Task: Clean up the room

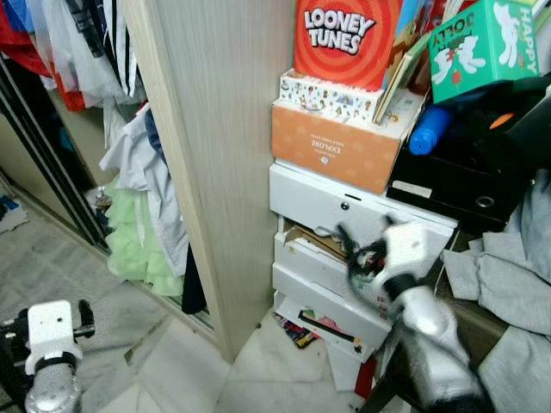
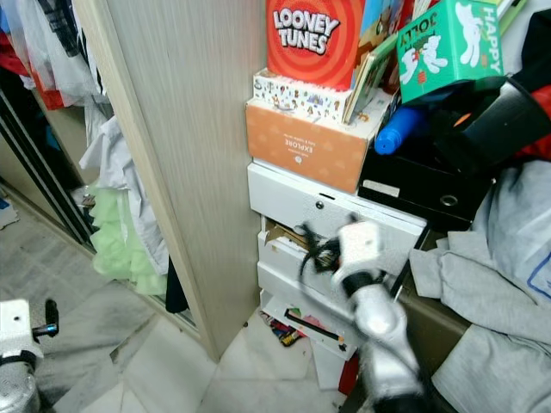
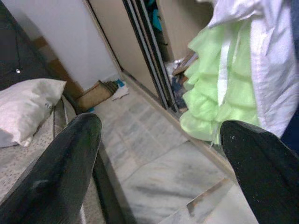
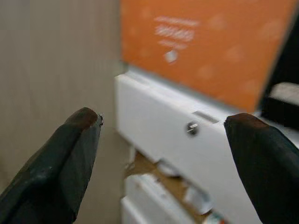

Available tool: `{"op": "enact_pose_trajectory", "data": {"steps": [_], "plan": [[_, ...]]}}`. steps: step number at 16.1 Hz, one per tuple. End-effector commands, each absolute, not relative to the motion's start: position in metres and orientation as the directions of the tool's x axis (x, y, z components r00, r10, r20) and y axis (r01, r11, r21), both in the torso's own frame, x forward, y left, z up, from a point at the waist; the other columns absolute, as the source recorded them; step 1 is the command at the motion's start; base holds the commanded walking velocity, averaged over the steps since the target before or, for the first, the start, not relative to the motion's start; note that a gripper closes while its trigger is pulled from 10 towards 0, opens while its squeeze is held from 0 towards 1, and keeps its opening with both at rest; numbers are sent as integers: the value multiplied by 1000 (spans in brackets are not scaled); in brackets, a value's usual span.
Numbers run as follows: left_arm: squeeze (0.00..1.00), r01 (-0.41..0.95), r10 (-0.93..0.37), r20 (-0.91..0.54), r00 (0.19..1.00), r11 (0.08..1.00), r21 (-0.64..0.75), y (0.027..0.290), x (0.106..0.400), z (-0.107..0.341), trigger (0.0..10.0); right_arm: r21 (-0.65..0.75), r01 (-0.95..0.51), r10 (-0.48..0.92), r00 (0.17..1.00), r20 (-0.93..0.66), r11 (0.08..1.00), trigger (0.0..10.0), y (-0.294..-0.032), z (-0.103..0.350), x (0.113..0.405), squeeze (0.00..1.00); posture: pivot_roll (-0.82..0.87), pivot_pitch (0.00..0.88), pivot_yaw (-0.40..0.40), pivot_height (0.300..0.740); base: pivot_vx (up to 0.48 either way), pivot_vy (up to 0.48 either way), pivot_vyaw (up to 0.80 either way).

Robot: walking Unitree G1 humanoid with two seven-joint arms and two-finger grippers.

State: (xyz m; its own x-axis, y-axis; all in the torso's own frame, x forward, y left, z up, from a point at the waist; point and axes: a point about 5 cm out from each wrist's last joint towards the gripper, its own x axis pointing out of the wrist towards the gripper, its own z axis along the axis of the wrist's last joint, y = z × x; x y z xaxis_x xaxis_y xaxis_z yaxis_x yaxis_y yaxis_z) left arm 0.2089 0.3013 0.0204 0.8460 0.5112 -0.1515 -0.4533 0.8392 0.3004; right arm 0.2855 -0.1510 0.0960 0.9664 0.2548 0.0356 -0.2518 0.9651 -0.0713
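A white drawer unit stands against a wooden wardrobe panel. Its lower drawers hang partly pulled out, with papers showing in the second one and coloured items in the lowest. My right gripper is raised in front of these drawers, open and holding nothing. In the right wrist view its fingertips frame the top drawer's small knob without touching it. My left gripper hangs low at my left side, open and holding nothing, over the marble floor.
An orange box, a Looney Tunes box and a green box are stacked on the unit, beside a blue bottle. Grey clothes lie at right. A green dress hangs in the wardrobe. A pillow lies nearby.
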Motion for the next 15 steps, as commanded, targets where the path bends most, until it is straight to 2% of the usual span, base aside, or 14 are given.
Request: {"op": "enact_pose_trajectory", "data": {"steps": [1,4,7,15], "plan": [[0,-457,505,-109,856,839,296,295,212,29,10000,-63,-268,270,962,37,961,10000,-146,103,282,0,10,0,9,740,0,0,469],[0,-439,468,-32,883,849,294,277,219,49,10000,-52,-271,271,962,5,961,10000,-143,103,273,0,6,1,8,740,0,0,456],[0,-419,429,8,903,878,232,254,230,69,10000,-62,-279,278,960,-16,958,10000,-142,104,265,0,-1,6,8,740,0,0,794],[0,-338,353,-47,934,921,193,231,227,72,10000,-64,-261,259,965,-37,963,10000,-143,108,261,0,-16,21,18,740,0,0,793]]}}
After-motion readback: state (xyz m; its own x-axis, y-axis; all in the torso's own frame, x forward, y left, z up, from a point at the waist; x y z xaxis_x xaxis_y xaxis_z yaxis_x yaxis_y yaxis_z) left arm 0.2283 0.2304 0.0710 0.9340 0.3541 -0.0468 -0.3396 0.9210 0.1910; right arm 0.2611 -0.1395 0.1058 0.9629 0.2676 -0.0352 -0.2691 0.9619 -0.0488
